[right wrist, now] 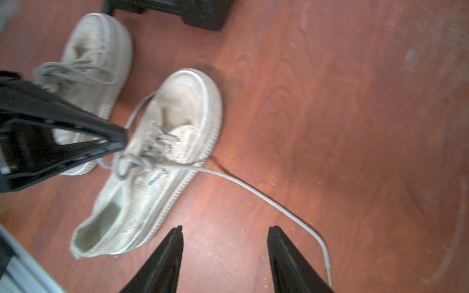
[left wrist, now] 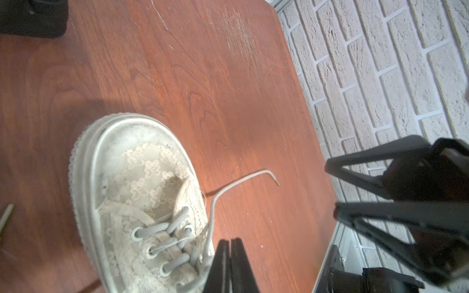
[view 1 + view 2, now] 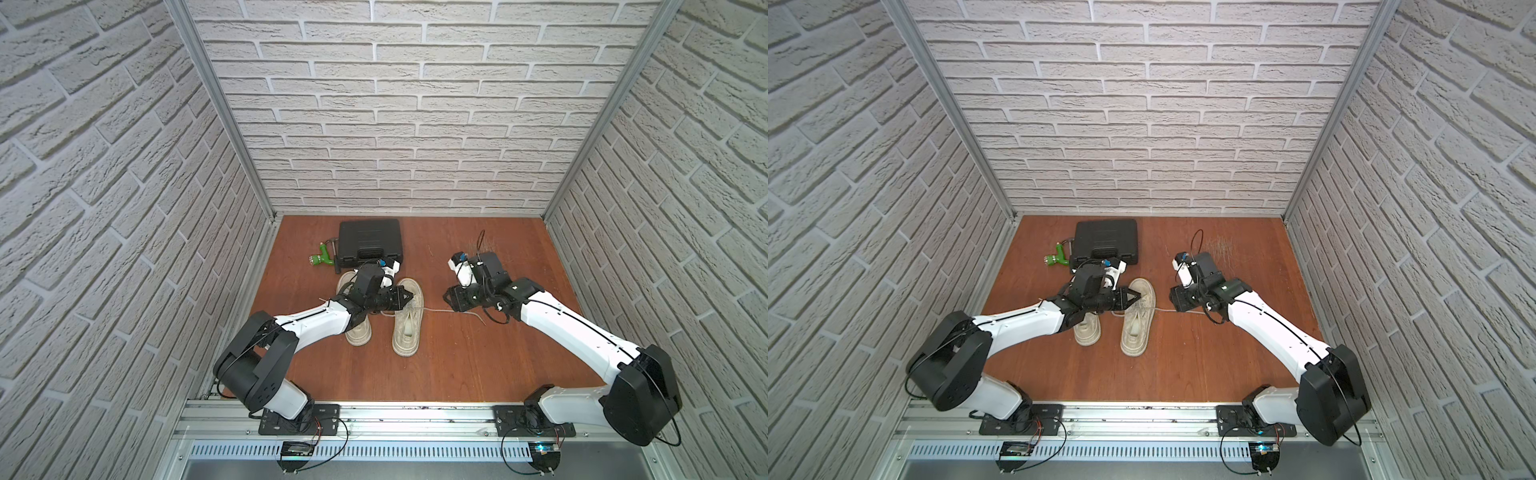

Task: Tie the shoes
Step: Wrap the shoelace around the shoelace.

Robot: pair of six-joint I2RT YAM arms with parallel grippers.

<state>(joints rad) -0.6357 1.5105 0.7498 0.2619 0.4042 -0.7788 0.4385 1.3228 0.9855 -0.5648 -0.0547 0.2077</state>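
Your left end effector [image 2: 230,241] is sitting fully closed over the untied shoe [image 1: 162,162]. In the right wrist view its tip is pinching a lace [image 1: 134,113] that is looping up from the ankle end of the shoe's lacing. Your right end effector [image 1: 225,228] is hanging with its jaws well apart and is gripping nothing. The free lace [image 1: 253,192] is trailing from the same shoe across the bench [image 3: 478,365], and its tip is lying just beside one finger [image 1: 284,258], not between the two. The untied shoe is standing near the middle of the bench, side by side with the other shoe [image 3: 358,334], toes pointing toward the case [image 3: 370,243]. Your left arm is covering much of the other shoe in both top views, but the right wrist view is showing its grey laces threaded. The left wrist view is cutting the untied shoe off short of the heel, and there the lace is slipping out of sight behind the closed jaws. A green tool [image 3: 322,259] is lying beside the case, too small to make out.
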